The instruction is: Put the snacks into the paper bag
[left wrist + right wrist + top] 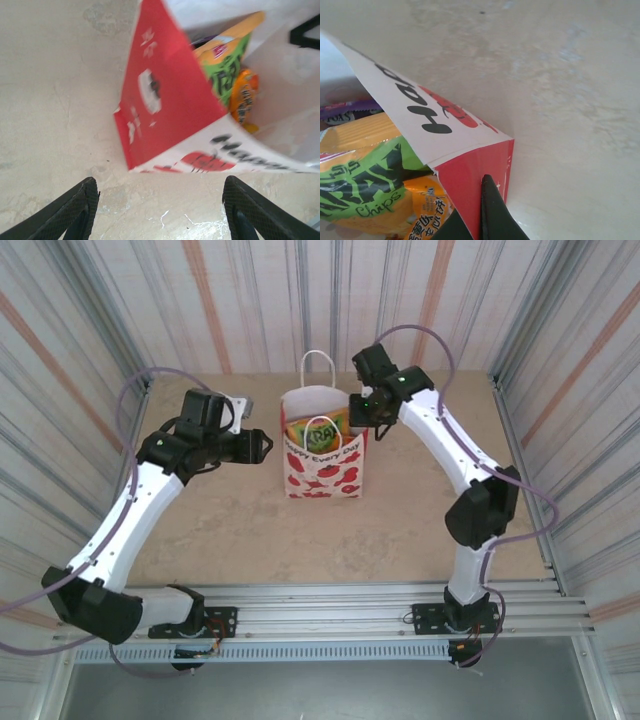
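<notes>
The paper bag [322,465] stands upright mid-table, white with red tomato prints and red side panels. Snacks lie inside it: an orange packet with a green label [227,65] [365,175], a small orange packet [243,97] [425,210] and the edge of a purple one [350,110]. My right gripper [367,423] [479,202] is shut on the bag's right red side panel [465,170] at the rim, one finger inside and one outside. My left gripper [268,447] [160,187] hovers open just left of the bag [165,100], with nothing between its fingers.
The beige marble tabletop [230,530] has bare room in front of the bag and to both sides. Striped corrugated walls [90,340] close in the left, back and right. An aluminium rail [330,610] with the arm bases runs along the near edge.
</notes>
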